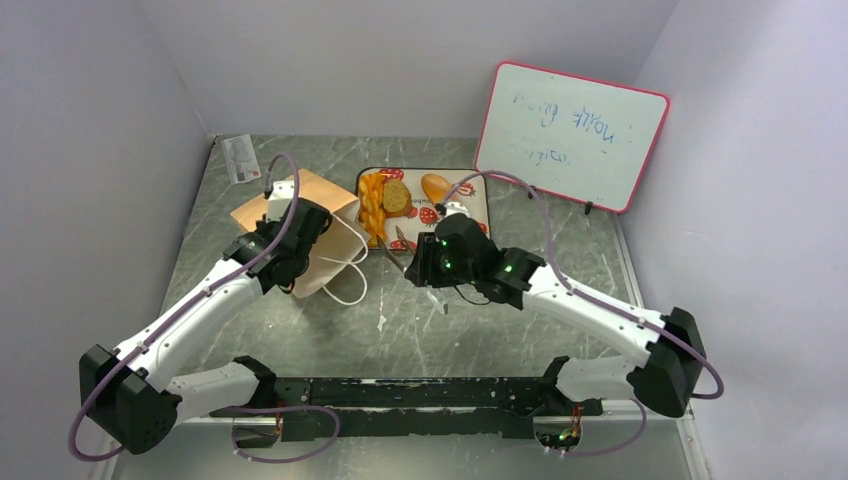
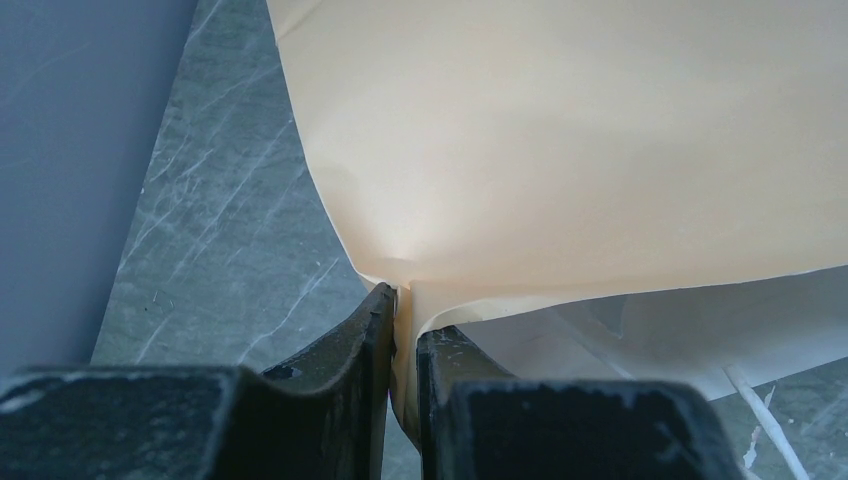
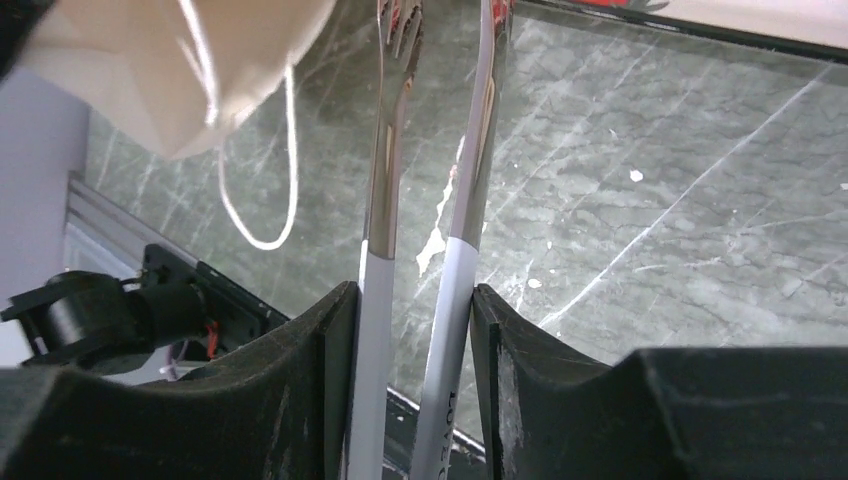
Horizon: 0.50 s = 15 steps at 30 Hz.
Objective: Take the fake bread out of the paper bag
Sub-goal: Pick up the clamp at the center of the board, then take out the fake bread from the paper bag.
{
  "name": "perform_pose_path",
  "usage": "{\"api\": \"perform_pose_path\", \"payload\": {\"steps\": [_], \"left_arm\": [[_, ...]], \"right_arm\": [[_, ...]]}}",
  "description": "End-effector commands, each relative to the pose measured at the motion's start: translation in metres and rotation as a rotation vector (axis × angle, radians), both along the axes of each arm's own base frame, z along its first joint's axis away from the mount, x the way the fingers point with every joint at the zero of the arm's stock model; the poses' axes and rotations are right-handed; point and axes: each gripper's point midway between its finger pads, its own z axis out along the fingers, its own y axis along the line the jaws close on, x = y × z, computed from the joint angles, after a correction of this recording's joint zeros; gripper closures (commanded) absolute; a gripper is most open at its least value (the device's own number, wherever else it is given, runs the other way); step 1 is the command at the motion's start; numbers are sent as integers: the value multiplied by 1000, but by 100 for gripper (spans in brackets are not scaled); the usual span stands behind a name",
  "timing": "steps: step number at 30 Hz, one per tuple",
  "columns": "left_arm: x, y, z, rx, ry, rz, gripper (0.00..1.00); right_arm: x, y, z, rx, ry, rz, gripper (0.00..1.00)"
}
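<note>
Tongs (image 3: 383, 200), slim polished metal with white handle ends and a toothed tip, sit clamped between the black curved fingers of the right gripper (image 3: 415, 300), which squeezes both arms from outside while a narrow gap shows between them. The left gripper (image 2: 400, 300) is pressed together on a thin fold at the edge of the paper bag (image 2: 560, 150), a smooth matte tan kraft sack lying on its side at the left of the grey-green marbled table (image 1: 450, 330), its white cord handles (image 1: 345, 275) looping loose on the surface. The fake bread (image 1: 385, 200), glossy and golden-orange, lies on the rounded white strawberry-print tray (image 1: 418, 190) just right of the bag: a braided twist, a round brownish slice and an oblong loaf. Whether any piece is inside the bag cannot be told.
</note>
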Motion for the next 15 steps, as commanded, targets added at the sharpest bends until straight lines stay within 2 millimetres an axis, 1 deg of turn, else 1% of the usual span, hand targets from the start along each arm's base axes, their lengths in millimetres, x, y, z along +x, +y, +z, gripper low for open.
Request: {"api": "perform_pose_path", "payload": {"steps": [1,4,8,12,14,15], "left_arm": [[2,1,-5,-9,-3,20,93],[1,1,-5,-10,-5,23,93],[1,1,-5,-13,-5,27,93],[0,2,-5,-16,-7,31,93],[1,1,-4,-18,-9,33,93],[1,1,-3,-19,-10,33,93]], "right_arm": [[1,-7,51,58,-53,-20,58],[-4,-8,72,84,-63,-4,60],[-9,-7,93,108,-73,26,65],[-12,-6,102,110,-75,54,71],[-14,-4,106,120,-76,71,78],[-16,-3,107,124,-74,80,80]]}}
